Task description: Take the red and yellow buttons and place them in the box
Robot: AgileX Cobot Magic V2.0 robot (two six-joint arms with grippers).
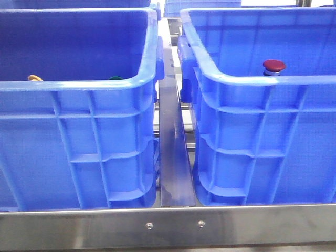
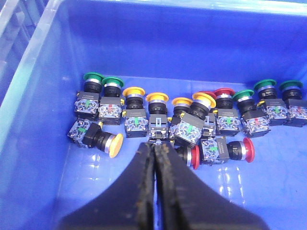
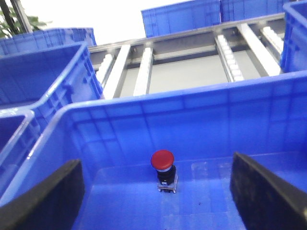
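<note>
- The left gripper's fingers (image 2: 154, 158) are pressed together with nothing between them, hanging over the pile of buttons in the left-hand crate (image 1: 79, 84); the right gripper's fingers (image 3: 48, 191) are spread wide and empty over the box (image 1: 262, 79).
- One red button (image 3: 162, 160) already stands upright in the box, alone near its far wall.
- The step in hand looks like fetching a yellow button (image 2: 114, 144); the one lying on its side, apart from the row, seems the easiest take.
- The left fingers need to part first, then drop astride the black body rather than the rounded cap.
- The crowded row beside it holds green buttons (image 2: 92, 76) as well, so a straight descent avoids nudging neighbours.
</note>
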